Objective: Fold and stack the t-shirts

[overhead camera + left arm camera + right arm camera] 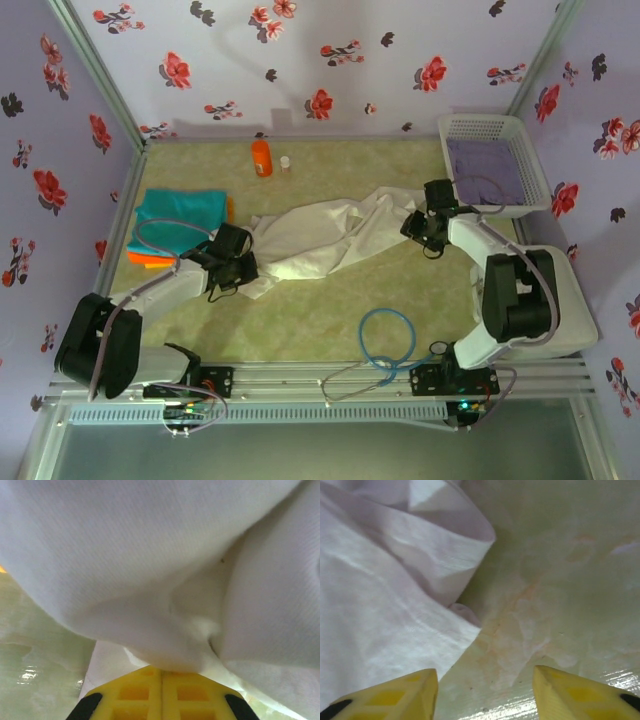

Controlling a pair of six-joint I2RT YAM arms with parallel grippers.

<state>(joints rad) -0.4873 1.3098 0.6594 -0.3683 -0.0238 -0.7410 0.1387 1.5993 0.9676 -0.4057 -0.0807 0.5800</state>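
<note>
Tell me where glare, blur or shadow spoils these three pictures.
Top external: even light, no glare, slightly soft detail. Left wrist: the shirt is very near, with a shadow in its fold; small glare on the table. Right wrist: clear, with a glare strip on the table near the bottom edge.

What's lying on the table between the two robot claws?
The wrinkled white t-shirt stretches between the left gripper and right gripper, seen from the top camera.
</note>
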